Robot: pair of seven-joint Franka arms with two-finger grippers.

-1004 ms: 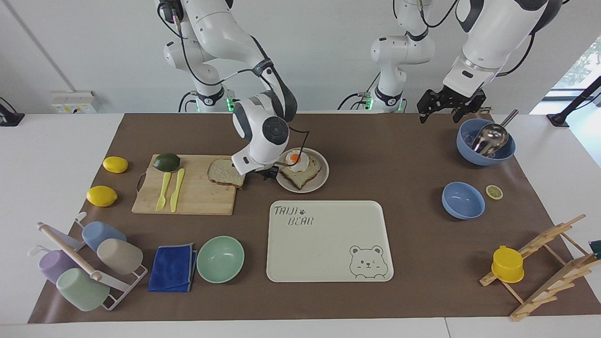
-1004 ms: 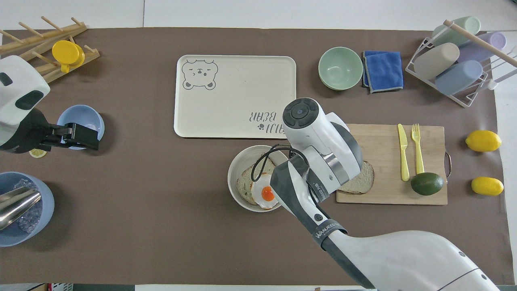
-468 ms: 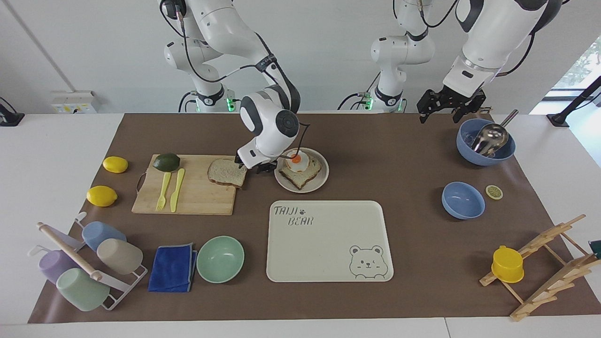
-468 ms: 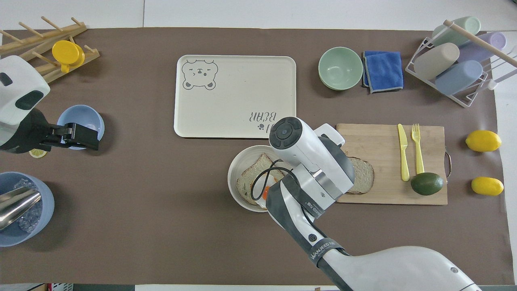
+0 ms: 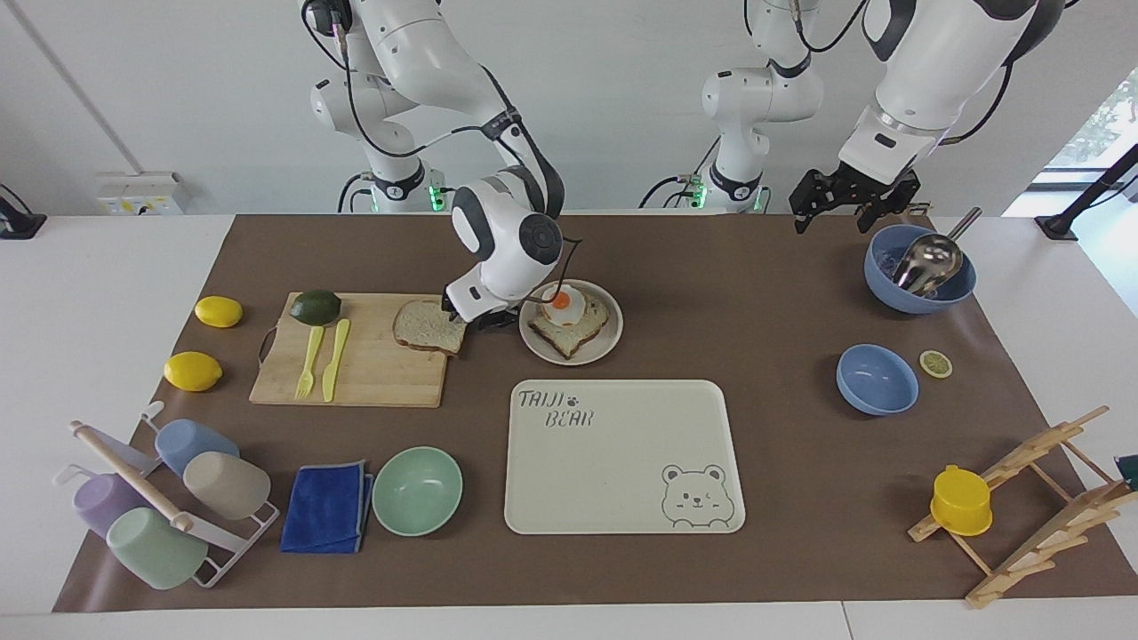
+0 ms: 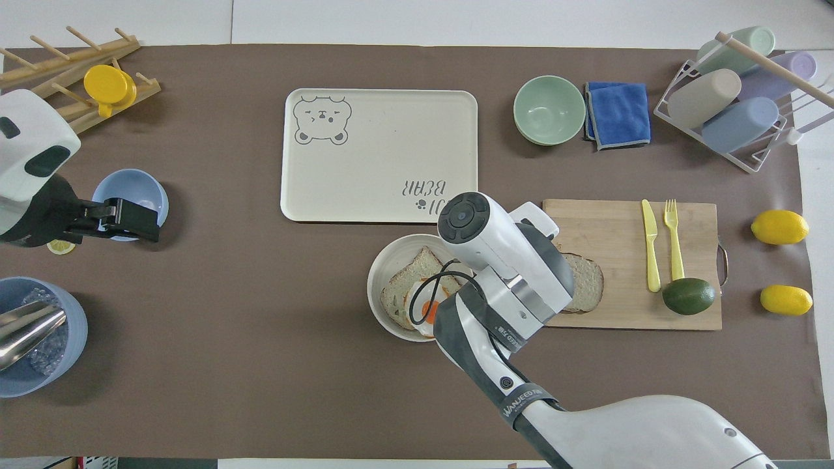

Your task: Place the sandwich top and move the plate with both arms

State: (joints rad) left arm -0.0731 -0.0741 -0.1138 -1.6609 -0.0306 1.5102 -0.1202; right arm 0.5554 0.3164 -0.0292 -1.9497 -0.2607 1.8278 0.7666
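The sandwich top (image 5: 428, 325), a plain slice, lies on the wooden cutting board (image 5: 356, 364), at the board's corner nearest the plate. In the overhead view the slice (image 6: 586, 281) is partly covered by my right wrist. The plate (image 5: 597, 348) holds a bread slice with a fried egg (image 5: 562, 304) and stands beside the board. My right gripper (image 5: 484, 317) is low between the plate and the plain slice, at the slice's edge. My left gripper (image 5: 833, 216) is open and empty in the air, waiting over the mat by the ladle bowl.
The bear-printed tray (image 5: 622, 458) lies farther from the robots than the plate. A blue bowl with a metal ladle (image 5: 919, 267) and a small blue bowl (image 5: 877, 380) stand toward the left arm's end. An avocado (image 5: 315, 307), a yellow knife and a fork lie on the board.
My right gripper has moved off the plate's edge toward the plain slice on the board and has come down slightly. The left arm has not moved.
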